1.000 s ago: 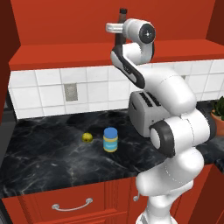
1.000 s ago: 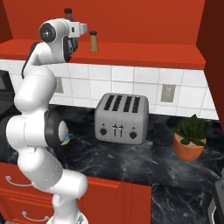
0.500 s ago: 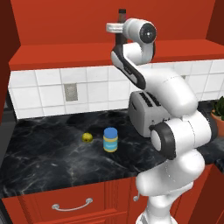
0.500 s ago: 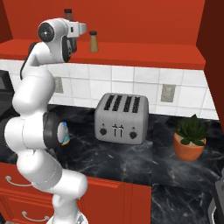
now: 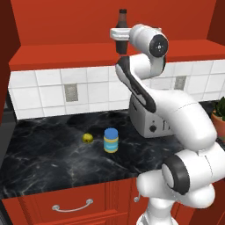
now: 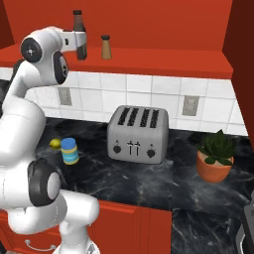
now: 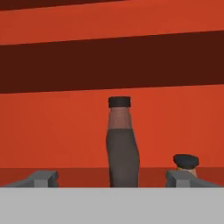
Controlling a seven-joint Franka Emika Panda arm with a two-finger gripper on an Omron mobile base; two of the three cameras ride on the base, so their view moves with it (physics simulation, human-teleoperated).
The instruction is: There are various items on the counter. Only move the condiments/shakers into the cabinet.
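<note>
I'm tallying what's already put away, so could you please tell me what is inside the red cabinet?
On the cabinet shelf stand the dark brown bottle and the small tan shaker, both upright. The robot's hand covers the bottle's middle.

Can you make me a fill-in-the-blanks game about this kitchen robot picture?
1. The dark brown bottle stands in the red ____.
2. The pincer around the bottle is ____.
3. The blue-capped yellow jar sits on the ____.
4. Next to the jar lies a small yellow ____.

Missing words: cabinet; open; counter; fruit
</note>
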